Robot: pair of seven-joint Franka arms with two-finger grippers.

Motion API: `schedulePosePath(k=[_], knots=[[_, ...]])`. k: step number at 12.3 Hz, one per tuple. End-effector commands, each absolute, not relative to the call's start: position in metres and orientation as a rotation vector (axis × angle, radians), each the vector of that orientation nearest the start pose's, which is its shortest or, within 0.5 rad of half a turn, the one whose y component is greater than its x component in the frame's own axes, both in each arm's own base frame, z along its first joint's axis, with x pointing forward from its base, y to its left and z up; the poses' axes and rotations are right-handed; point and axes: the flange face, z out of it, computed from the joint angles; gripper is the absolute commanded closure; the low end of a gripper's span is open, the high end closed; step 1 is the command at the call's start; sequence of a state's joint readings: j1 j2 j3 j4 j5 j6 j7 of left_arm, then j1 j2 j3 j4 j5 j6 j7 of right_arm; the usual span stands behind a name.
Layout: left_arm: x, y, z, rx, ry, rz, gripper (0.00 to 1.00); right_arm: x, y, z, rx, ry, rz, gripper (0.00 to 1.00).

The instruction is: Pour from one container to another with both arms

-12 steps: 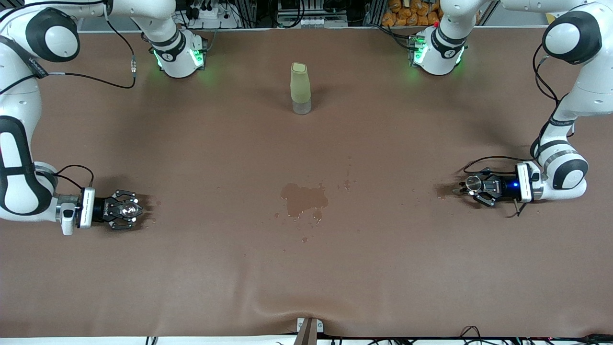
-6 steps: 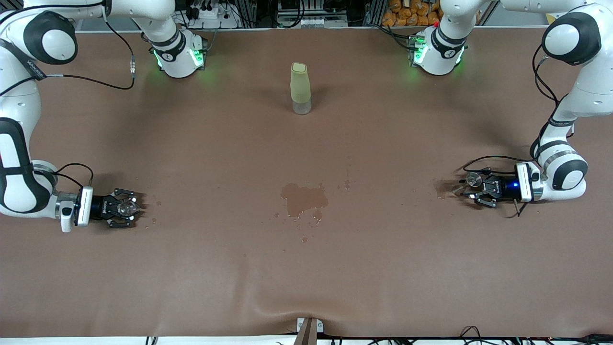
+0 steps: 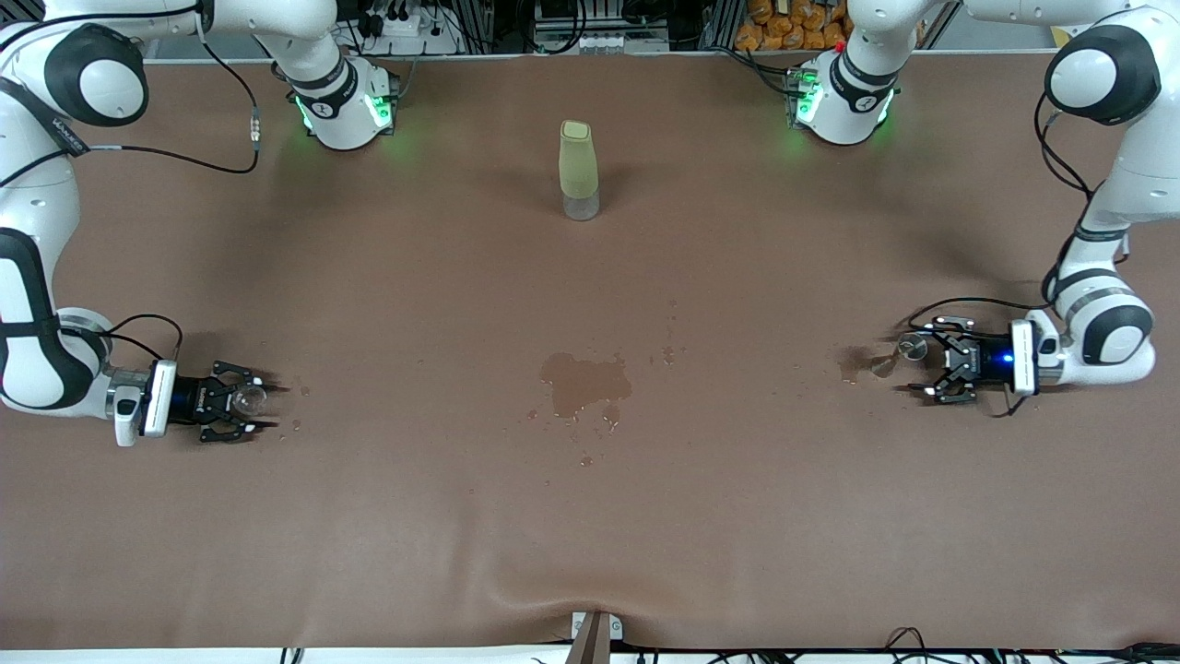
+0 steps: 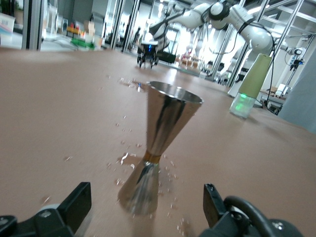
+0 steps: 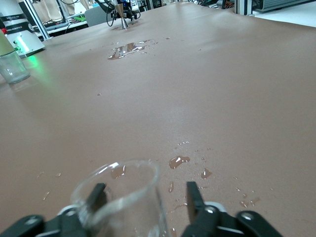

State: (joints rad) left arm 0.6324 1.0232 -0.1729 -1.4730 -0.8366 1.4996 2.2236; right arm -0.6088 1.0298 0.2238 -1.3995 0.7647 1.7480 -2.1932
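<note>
- Left gripper: fingers spread, jigger upright on the table between them, untouched.
- Right gripper: fingers parted around the cup.
- Judgement: both vessels set down; next, withdraw clear without tipping either.

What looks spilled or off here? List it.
A puddle wets the middle of the table, nearer the front camera than the bottle. Droplets also surround the upright jigger and the measuring cup.
</note>
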Motion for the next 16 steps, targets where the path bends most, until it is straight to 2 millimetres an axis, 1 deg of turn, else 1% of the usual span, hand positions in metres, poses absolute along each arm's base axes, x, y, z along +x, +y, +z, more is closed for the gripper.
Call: schedulePosePath(k=[1,2,3,4,5,6,8,9,10,11,12,13,14,15,16], knots=[[0.594,0.220,0.112,1.570,-1.150,0.666,0.00,0.625,-0.217,0.091,-1.679,-1.323,-0.858,0.00],[0.599,0.225,0.122,1.612,-1.124,0.610,0.00,0.625,-0.219,0.094,-1.683,-1.321,-0.858,0.00],[0.607,0.225,0.139,1.653,-1.110,0.548,0.00,0.626,-0.222,0.100,-1.687,-1.321,-0.861,0.00],[0.612,0.224,0.152,1.693,-1.076,0.498,0.00,0.627,-0.221,0.107,-1.679,-1.320,-0.855,0.00],[0.621,0.221,0.176,1.742,-1.059,0.452,0.00,0.626,-0.219,0.117,-1.667,-1.291,-0.821,0.00],[0.628,0.214,0.194,1.789,-1.046,0.387,0.00,0.623,-0.217,0.123,-1.659,-1.250,-0.775,0.00],[0.638,0.202,0.230,1.876,-0.997,0.296,0.00,0.625,-0.217,0.136,-1.661,-1.235,-0.758,0.00],[0.643,0.195,0.250,1.916,-0.971,0.262,0.00,0.628,-0.216,0.146,-1.677,-1.226,-0.742,0.00],[0.648,0.190,0.272,1.957,-0.972,0.257,0.00,0.632,-0.216,0.163,-1.705,-1.209,-0.711,0.00],[0.652,0.191,0.292,2.007,-0.940,0.248,0.00,0.637,-0.213,0.181,-1.739,-1.205,-0.669,0.00],[0.655,0.183,0.324,2.070,-0.906,0.215,0.00,0.643,-0.205,0.196,-1.766,-1.188,-0.627,0.00],[0.657,0.169,0.355,2.154,-0.873,0.145,0.00,0.648,-0.197,0.210,-1.797,-1.185,-0.586,0.00],[0.658,0.153,0.388,2.252,-0.833,0.082,0.00,0.655,-0.181,0.220,-1.821,-1.185,-0.538,0.00],[0.658,0.134,0.417,2.351,-0.772,0.025,0.00,0.661,-0.166,0.229,-1.850,-1.166,-0.499,0.00],[0.658,0.117,0.438,2.426,-0.713,-0.016,0.00,0.669,-0.156,0.250,-1.909,-1.167,-0.469,0.00]])
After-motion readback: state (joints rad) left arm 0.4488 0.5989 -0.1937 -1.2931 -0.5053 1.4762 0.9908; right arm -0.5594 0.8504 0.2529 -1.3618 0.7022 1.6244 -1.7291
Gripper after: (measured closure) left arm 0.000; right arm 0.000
